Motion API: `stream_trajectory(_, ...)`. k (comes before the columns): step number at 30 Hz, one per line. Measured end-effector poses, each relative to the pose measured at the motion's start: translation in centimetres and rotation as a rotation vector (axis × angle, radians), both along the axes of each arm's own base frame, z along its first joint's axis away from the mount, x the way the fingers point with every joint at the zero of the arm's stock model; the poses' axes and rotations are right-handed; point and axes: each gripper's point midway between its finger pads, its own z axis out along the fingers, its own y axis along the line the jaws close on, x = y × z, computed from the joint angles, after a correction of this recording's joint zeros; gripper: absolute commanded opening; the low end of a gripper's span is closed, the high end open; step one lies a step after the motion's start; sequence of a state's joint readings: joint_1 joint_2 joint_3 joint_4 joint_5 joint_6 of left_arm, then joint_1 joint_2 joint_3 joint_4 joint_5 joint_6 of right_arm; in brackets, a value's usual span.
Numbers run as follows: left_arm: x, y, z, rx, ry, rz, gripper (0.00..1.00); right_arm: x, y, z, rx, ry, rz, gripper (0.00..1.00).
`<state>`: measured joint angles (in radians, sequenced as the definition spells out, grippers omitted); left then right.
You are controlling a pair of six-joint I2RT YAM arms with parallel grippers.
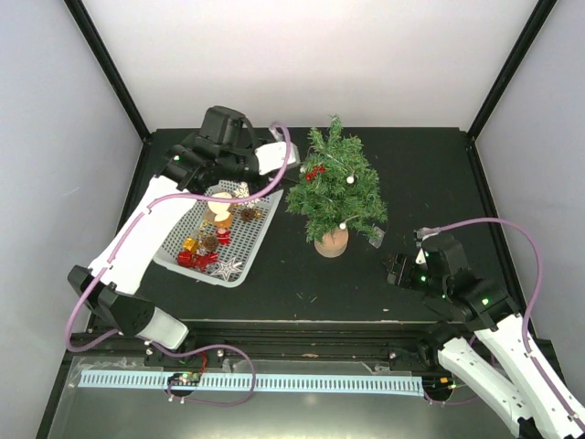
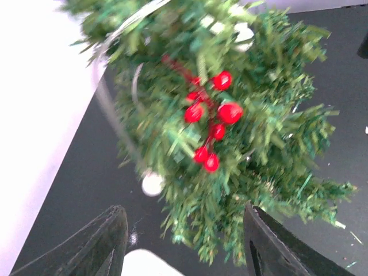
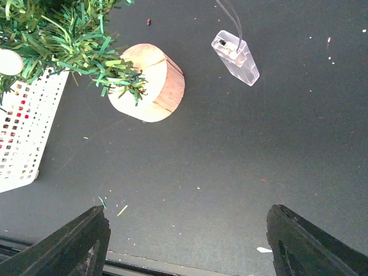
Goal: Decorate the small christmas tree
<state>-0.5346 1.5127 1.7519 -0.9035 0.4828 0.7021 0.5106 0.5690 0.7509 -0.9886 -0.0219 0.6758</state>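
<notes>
Bright even light, soft shadows, small christmas tree [image 2: 276, 138] seemingly motion-blurred

left end effector [image 2: 184, 221]: fingers apart | small christmas tree [image 2: 270, 115]: red berries [image 2: 214, 129] among branches

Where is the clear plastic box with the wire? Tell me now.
In the top view the clear plastic box lies on the black table, just right of the wooden base of the small christmas tree, between it and the right gripper.
</notes>
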Motion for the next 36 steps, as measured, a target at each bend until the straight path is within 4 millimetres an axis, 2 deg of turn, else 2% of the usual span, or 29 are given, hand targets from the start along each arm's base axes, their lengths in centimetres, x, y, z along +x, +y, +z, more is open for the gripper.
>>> stream_trajectory(7, 1.9, 6.2, 1.6, -0.095, 0.024, 0.144, 0.57, 0.1, 0.0, -0.2, -0.005, 0.008, -0.001, 0.76)
stream_trajectory(10, 2.8, 9.0, 0.5, -0.107, 0.041, 0.221, 0.56, 0.1, 0.0, -0.2, -0.006, 0.008, -0.001, 0.76)
stream_trajectory(12, 3.4, 10.5, -1.3, -0.099, 0.068, 0.269, 0.54, 0.1, 0.0, -0.2, -0.006, 0.008, -0.002, 0.76)
stream_trajectory(15, 4.5, 12.6, -5.8, -0.050, 0.135, 0.351, 0.50, 0.1, 0.0, -0.2, -0.008, 0.008, -0.005, 0.76)
stream_trajectory(19, 5.7, 15.3, -12.9, 0.075, 0.251, 0.478, 0.37, 0.1, -0.1, -0.7, -0.013, 0.023, -0.011, 0.76)
stream_trajectory(24, 6.6, 18.0, -19.1, 0.206, 0.339, 0.596, 0.22, 0.3, 0.0, -1.8, -0.024, 0.055, -0.018, 0.75)
stream_trajectory(30, 5.7, 20.5, -24.4, 0.331, 0.400, 0.682, 0.21, 0.2, 0.0, -2.9, -0.035, 0.085, -0.023, 0.75)
stream_trajectory(36, 5.5, 22.5, -28.2, 0.402, 0.452, 0.743, 0.30, 0.2, 0.0, -3.0, -0.034, 0.086, -0.024, 0.75)
